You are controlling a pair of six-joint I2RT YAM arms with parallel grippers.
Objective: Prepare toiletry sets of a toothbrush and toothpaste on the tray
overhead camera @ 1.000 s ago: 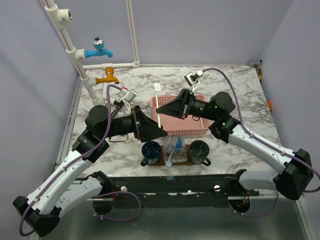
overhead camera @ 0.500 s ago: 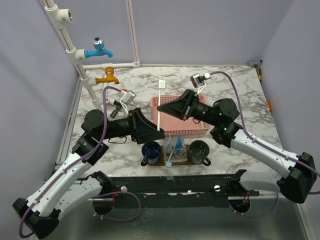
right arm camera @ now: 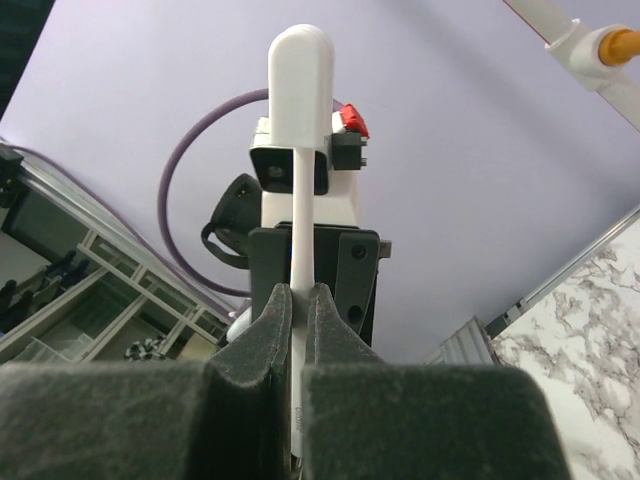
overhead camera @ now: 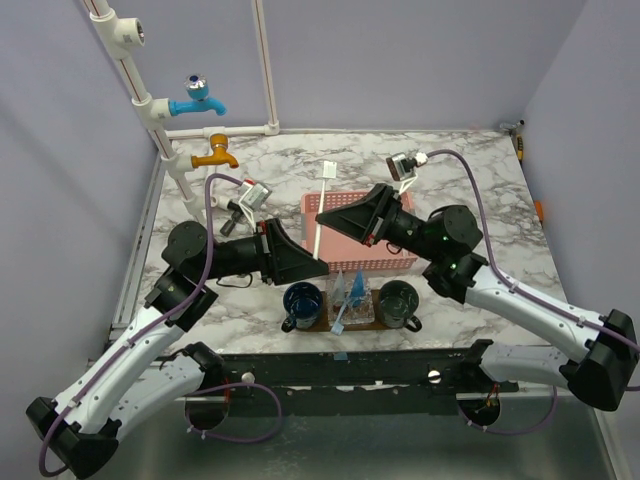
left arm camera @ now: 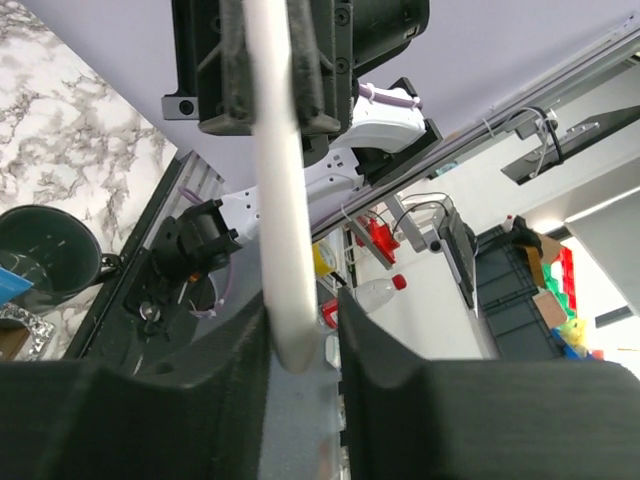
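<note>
The right gripper (right arm camera: pixel 299 293) is clamped tight on a white toothbrush (overhead camera: pixel 324 188), holding it nearly upright over the left end of the basket (overhead camera: pixel 385 262) at mid-tabletop. The left gripper (left arm camera: pixel 303 310) brackets the brush's lower end, jaws partly apart with a slight gap beside the handle.

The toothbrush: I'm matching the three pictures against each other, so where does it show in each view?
Top external: toothbrush at centre, a thin white stick crossing the pink basket's left end.
Left wrist: its white shaft runs from the top edge down to bottom centre.
Right wrist: centre, rounded head pointing up.
Shared landmark: the marble table.
</note>
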